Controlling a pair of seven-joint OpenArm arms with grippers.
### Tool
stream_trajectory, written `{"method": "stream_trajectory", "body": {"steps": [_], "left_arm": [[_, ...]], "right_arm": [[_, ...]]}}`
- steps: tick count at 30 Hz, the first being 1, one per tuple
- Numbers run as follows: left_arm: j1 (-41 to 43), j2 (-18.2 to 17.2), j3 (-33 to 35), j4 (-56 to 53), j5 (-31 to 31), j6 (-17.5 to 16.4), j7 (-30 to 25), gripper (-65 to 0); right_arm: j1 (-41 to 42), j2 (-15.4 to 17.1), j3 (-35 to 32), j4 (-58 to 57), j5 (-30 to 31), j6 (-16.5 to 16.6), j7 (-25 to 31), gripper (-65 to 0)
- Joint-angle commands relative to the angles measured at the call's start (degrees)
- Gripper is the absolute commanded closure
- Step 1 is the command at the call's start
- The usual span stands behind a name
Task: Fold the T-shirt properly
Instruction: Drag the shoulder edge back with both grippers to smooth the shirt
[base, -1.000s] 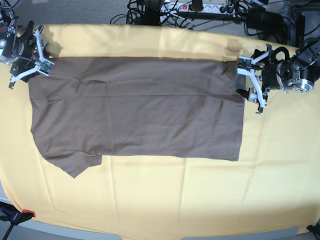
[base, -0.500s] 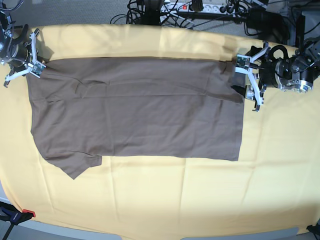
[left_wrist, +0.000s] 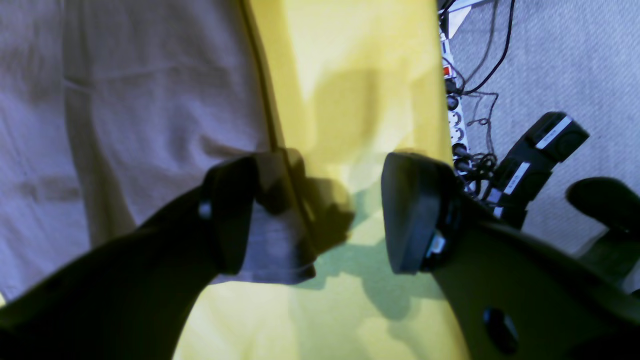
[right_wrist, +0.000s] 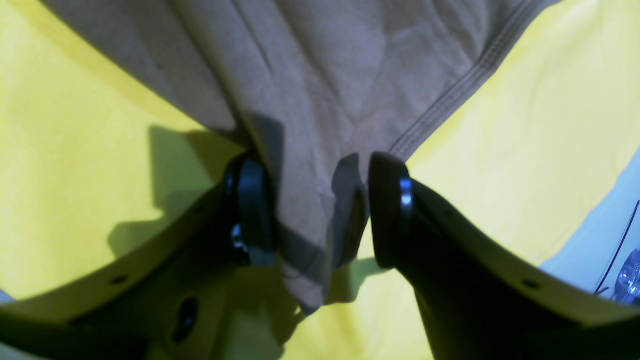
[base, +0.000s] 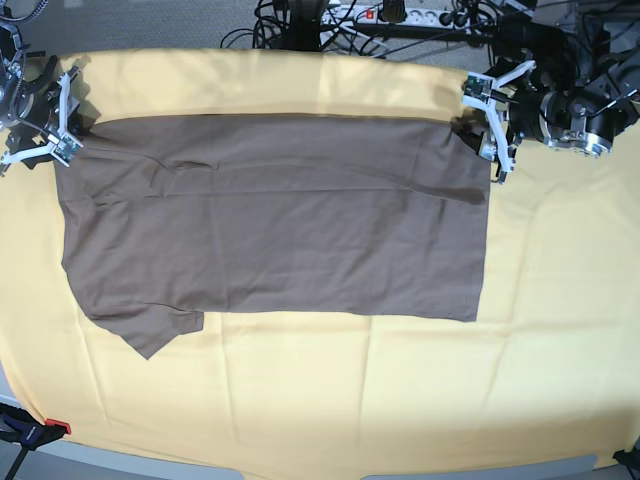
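Note:
The brown T-shirt (base: 280, 215) lies flat on the yellow cloth (base: 350, 400), folded into a long band with one sleeve poking out at the front left. My left gripper (base: 483, 130) hovers at the shirt's far right corner. In the left wrist view it (left_wrist: 320, 215) is open, one finger above the shirt's (left_wrist: 125, 100) hem corner and the other above yellow cloth. My right gripper (base: 72, 115) is at the far left corner. The right wrist view shows it (right_wrist: 320, 210) open, its fingers apart on either side of a hanging fold of the shirt (right_wrist: 340, 65).
Cables and a power strip (base: 390, 15) lie on the floor behind the table's far edge; the power strip (left_wrist: 452, 100) also shows in the left wrist view. A red and black clamp (base: 40, 430) grips the front left corner. The yellow cloth covers most of the table.
The left gripper has moved toward the far edge, up along the shirt's right hem. The right gripper has drifted left toward the table's edge. The shirt lies as before.

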Motion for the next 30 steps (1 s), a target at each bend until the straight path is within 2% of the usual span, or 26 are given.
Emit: {"method": "stream_trajectory", "body": {"steps": [1, 4, 8, 9, 10, 13, 14, 20, 23, 25, 28, 30], "left_arm": [[-0.1, -0.5, -0.3, 0.3, 1.4, 1.8, 0.8, -40.9], [-0.2, 0.9, -0.3, 0.3, 1.7, 4.5, 1.9, -40.9], [-0.2, 2.5, -0.3, 0.3, 1.7, 4.7, 3.7, -38.8], [-0.2, 2.8, -0.3, 0.3, 1.7, 4.7, 4.5, -34.8], [-0.2, 2.8, -0.3, 0.3, 1.7, 4.8, 5.2, -27.7], [-0.4, 2.6, -0.3, 0.3, 1.7, 6.4, 6.4, -0.3], [-0.4, 2.3, -0.3, 0.3, 1.7, 7.6, 6.5, 0.0], [-3.0, 0.7, -0.3, 0.4, 1.6, 6.4, 6.3, 0.0], [-5.3, 0.6, -0.3, 0.4, -0.4, 6.1, 6.4, -1.5], [-6.6, 0.6, -0.3, 0.4, -1.7, 5.7, 6.4, -13.7], [-8.2, 0.5, -0.3, 0.4, -4.2, 2.5, 6.4, -32.4], [-8.3, 0.3, -0.3, 0.4, -4.4, 1.1, 6.4, -35.2]], "right_arm": [[0.0, 1.0, 0.3, 0.1, -0.7, -0.4, -0.7, -31.4], [0.0, 1.0, 0.3, 0.1, -0.7, -0.4, -0.7, -31.3], [0.0, 1.0, 0.3, 0.1, -0.7, -0.4, -1.6, -31.3], [0.0, 1.0, 0.3, 0.1, -0.7, -0.4, -1.6, -31.3], [0.0, 1.0, 0.3, 0.1, -0.7, -0.4, -1.6, -31.3], [0.0, 1.0, 0.3, 0.1, -0.7, -0.4, -1.6, -31.3], [0.0, 1.0, 0.3, 0.1, -0.7, -0.4, -1.5, -31.3], [0.1, 1.0, 0.3, 0.1, -0.7, -0.4, -1.6, -31.3], [0.1, 1.0, 0.3, 0.1, -0.7, -0.4, -1.6, -31.3], [0.1, 1.0, 0.3, 0.1, -0.7, -0.4, -2.2, -31.3], [0.1, 1.0, 0.3, 0.1, -0.7, -0.4, -2.6, -31.3], [0.1, 1.0, 0.3, 0.1, -0.7, -0.4, -3.0, -31.3]]}}
